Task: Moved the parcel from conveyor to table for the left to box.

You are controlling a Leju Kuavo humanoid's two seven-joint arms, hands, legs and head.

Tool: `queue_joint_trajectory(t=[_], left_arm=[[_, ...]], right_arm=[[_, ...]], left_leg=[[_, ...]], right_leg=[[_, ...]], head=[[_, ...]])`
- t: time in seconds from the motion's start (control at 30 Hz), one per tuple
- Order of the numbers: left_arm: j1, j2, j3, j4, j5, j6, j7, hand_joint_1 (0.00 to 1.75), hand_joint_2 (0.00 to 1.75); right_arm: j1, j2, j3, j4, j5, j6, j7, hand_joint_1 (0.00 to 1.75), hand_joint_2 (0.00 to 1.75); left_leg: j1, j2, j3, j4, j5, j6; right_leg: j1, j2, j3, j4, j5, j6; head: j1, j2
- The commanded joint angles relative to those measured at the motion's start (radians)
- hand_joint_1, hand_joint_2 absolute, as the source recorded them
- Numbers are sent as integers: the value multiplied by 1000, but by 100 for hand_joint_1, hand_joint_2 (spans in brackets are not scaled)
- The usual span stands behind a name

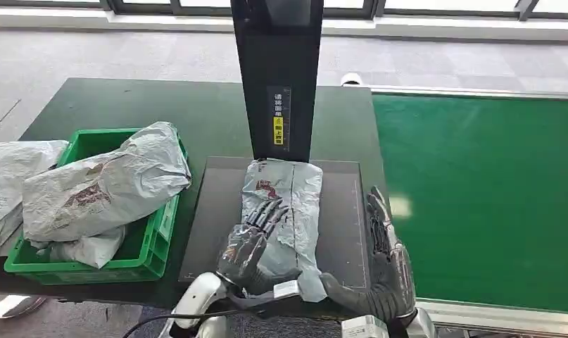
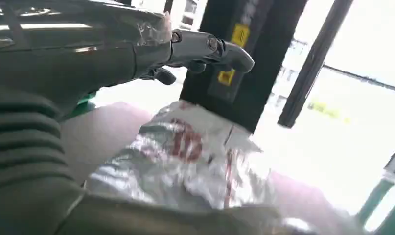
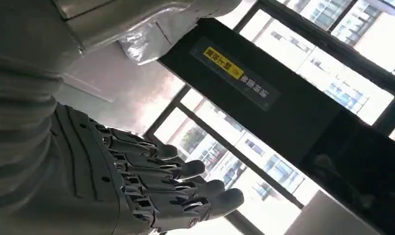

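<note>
A grey plastic parcel [image 1: 295,204] with red print lies lengthwise on a dark flat platform [image 1: 214,204] before a black post. My left hand [image 1: 251,243] hovers over the parcel's near left side, fingers stretched out and apart. The left wrist view shows those fingers [image 2: 205,49] clear above the crinkled parcel [image 2: 185,156], holding nothing. My right hand [image 1: 386,260] stands on edge at the parcel's right, fingers straight, thumb reaching toward its near corner. In the right wrist view this hand [image 3: 136,186] is empty.
A green crate [image 1: 150,246] at the left holds several grey parcels [image 1: 105,186], one spilling over its left side. The black post [image 1: 277,77] rises right behind the platform. The green conveyor belt [image 1: 478,197] runs along the right. The dark green table [image 1: 126,105] extends behind the crate.
</note>
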Motion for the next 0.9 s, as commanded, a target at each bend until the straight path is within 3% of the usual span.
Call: queue_joint_trajectory(t=[0.03, 0.27, 0.5, 0.53, 0.77, 0.8, 0.9], left_arm=[[-175, -37, -95, 397, -43, 58, 31, 0, 175], [-174, -31, -105, 387, -67, 36, 48, 0, 175], [-249, -73, -129, 589, -145, 29, 82, 2, 175], [-264, -85, -124, 623, -141, 63, 60, 173, 175], [-257, -90, -111, 586, -102, 89, 7, 175, 175], [-234, -80, -84, 472, -59, 35, -1, 175, 175], [-238, -83, -74, 490, -52, 15, 6, 175, 175]], right_arm=[[13, -4, -22, -35, 2, -9, 0, 0, 175], [13, -3, -23, -35, 3, -14, 0, 0, 175], [22, 0, -20, -47, 7, -38, -2, 0, 175], [26, 5, -24, -53, 12, -49, 2, 0, 175], [32, 10, -30, -67, 17, -61, 7, 0, 175], [35, 15, -40, -81, 17, -59, 13, 0, 175], [32, 16, -39, -76, 19, -63, 13, 0, 175]], left_leg=[[0, -3, 0, -1, 1, 0], [0, -2, 0, 0, 1, 0], [0, -4, 0, -1, 2, 0], [0, -4, 0, -1, 1, 0], [0, -4, 0, -1, 2, 1], [0, -3, 1, -1, 1, 1], [0, -2, 0, 0, 1, 1]], right_leg=[[0, -3, 1, -1, 0, 0], [1, -2, 1, -1, 0, 0], [1, -5, 2, -2, 0, 0], [0, -5, 2, -1, 0, 0], [1, -4, 2, -1, 1, 0], [0, -3, 3, -1, 0, 0], [0, -2, 2, -1, 1, 0]], head=[[0, 0], [0, 0], [0, 0], [0, 0], [0, 0], [0, 0], [0, 0]])
